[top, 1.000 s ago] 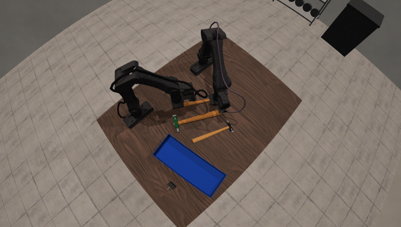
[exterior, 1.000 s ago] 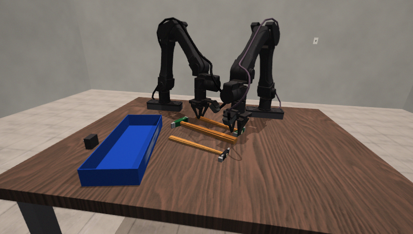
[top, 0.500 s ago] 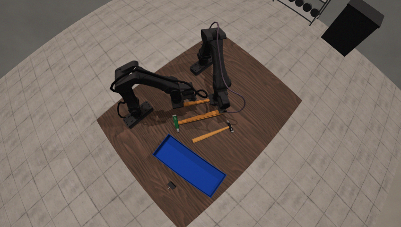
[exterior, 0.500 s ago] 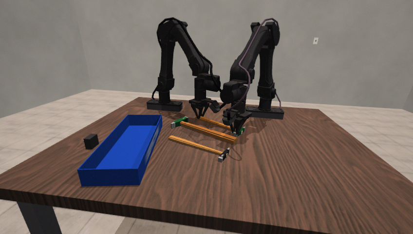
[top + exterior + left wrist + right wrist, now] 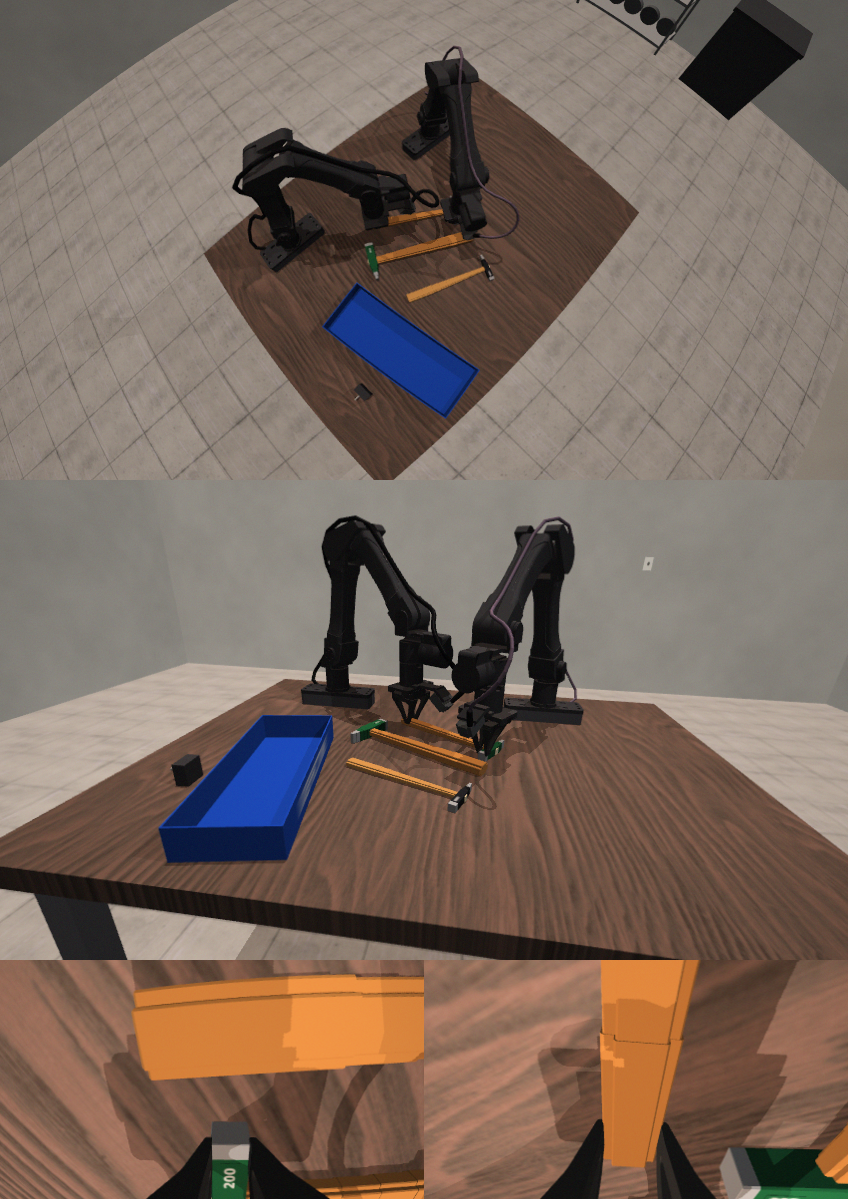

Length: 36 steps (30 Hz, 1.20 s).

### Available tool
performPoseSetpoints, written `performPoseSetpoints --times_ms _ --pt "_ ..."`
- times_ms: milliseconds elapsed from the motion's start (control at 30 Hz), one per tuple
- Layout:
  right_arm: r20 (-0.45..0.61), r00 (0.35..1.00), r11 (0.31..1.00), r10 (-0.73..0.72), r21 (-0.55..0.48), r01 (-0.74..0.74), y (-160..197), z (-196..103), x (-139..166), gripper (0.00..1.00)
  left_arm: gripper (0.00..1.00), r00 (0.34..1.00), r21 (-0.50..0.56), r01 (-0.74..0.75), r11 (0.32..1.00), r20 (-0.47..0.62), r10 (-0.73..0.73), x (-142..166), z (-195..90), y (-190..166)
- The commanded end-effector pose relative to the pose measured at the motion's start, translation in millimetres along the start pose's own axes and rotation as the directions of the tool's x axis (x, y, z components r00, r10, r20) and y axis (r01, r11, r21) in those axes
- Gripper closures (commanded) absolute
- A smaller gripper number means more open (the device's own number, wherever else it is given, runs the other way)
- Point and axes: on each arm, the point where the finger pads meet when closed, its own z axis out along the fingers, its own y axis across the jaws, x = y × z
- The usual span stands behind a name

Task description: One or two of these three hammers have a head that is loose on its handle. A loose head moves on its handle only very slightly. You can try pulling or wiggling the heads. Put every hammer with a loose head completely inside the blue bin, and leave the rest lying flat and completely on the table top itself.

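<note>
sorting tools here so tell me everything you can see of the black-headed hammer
The black-headed hammer lies on the table beside the blue bin, outside it. Its orange handle looks like wood, slightly wider toward the free end; the short head, black with silvery ends, looks like metal and sits crosswise. Neither hand touches it. Whether its head is loose can't be told.

The dark brown wood-grained table (image 5: 553, 237) (image 5: 565, 860) (image 5: 50, 1124) (image 5: 499, 1084) over there carries the blue bin (image 5: 392, 350) (image 5: 255, 783), with a small black block (image 5: 363, 391) (image 5: 187, 770) beside it, and near the bin's other long side three orange-handled hammers lie, the black-headed one (image 5: 446, 284) (image 5: 401, 777) nearest.
</note>
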Motion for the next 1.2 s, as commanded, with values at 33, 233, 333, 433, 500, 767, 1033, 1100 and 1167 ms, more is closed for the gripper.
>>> performPoseSetpoints --times_ms 33,233,333,433,500,767,1033,1100,1167 --pt "-0.107 0.994 1.000 0.006 0.008 -0.005 0.4 8.2 28.7 0.80 0.89 1.000 -0.038 0.004 0.999 -0.013 -0.004 1.6 3.5 11.0" --pt "-0.163 0.987 1.000 0.005 0.008 -0.004 0.4 10.4 43.8 0.80 0.89 1.000 -0.085 0.020 0.996 0.011 -0.019 -3.0 -1.2 23.9" --pt "-0.191 0.982 1.000 0.005 0.009 -0.003 0.4 11.5 51.3 0.80 0.89 0.999 -0.110 0.034 0.993 0.021 -0.032 -5.6 -3.0 30.8" --pt "-0.200 0.980 1.000 0.005 0.009 -0.003 0.3 11.8 53.8 0.80 0.89 0.999 -0.117 0.037 0.993 0.023 -0.034 -6.1 -3.6 32.7" --pt "-0.206 0.979 1.000 0.005 0.009 -0.003 0.4 13.2 55.6 0.80 0.89 0.999 -0.127 0.041 0.991 0.027 -0.037 -6.9 -4.6 35.8" --pt "-0.251 0.968 1.000 0.005 0.008 -0.003 0.5 14.2 66.4 0.80 0.89 1.000 -0.055 0.011 0.998 -0.011 -0.011 -0.4 0.0 38.0" --pt "-0.259 0.966 1.000 0.005 0.005 -0.004 1.0 14.6 68.6 0.80 0.89 1.000 -0.002 -0.004 1.000 -0.003 0.004 -2.4 1.3 38.6" --pt "-0.259 0.966 1.000 0.005 0.005 -0.004 1.0 14.6 68.6 0.80 0.89 1.000 -0.002 -0.004 1.000 -0.003 0.004 -2.4 1.3 38.6" --pt "-0.250 0.968 1.000 0.011 0.009 -0.009 -0.9 12.9 67.2 0.80 0.89 1.000 -0.002 -0.004 1.000 -0.003 0.004 -2.4 1.3 38.6"
